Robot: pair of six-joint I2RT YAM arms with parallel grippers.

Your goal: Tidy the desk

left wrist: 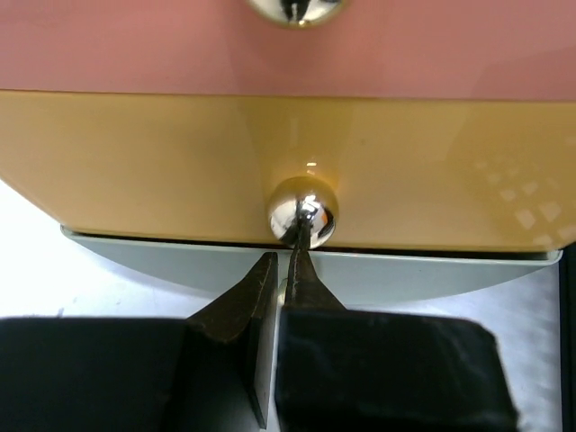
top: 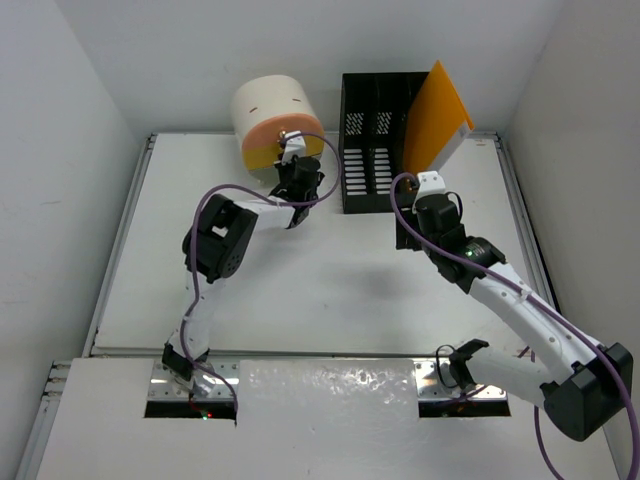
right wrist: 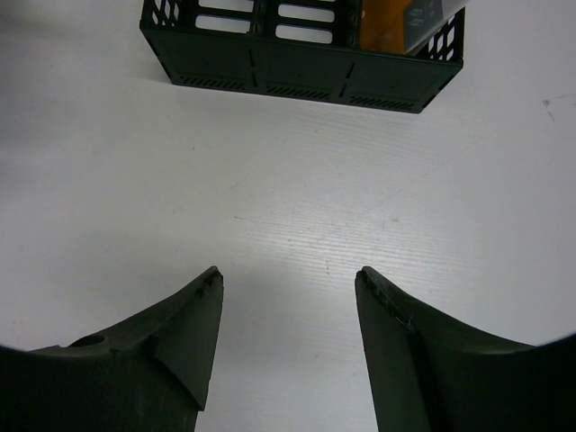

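Note:
The desk [top: 330,290] is a white tabletop with metal rails. At its back left stands a round drawer box [top: 272,108] with a cream top, a pink drawer [left wrist: 135,45] and a yellow drawer [left wrist: 135,162] under it. My left gripper [left wrist: 283,256] is shut, its tips right at the underside of the yellow drawer's shiny knob [left wrist: 302,209]; seen from above, the left gripper [top: 291,160] is at the box's front. My right gripper [right wrist: 288,274] hangs open over bare desk [right wrist: 297,180], nothing between its fingers, a short way in front of the black file rack [right wrist: 297,67].
The black file rack [top: 372,150] stands at the back centre with an orange folder [top: 437,118] leaning in its right slot. A shiny foil strip [top: 330,392] runs along the near edge. White walls close in the sides and back. A pale third drawer [left wrist: 405,274] lies under the yellow drawer.

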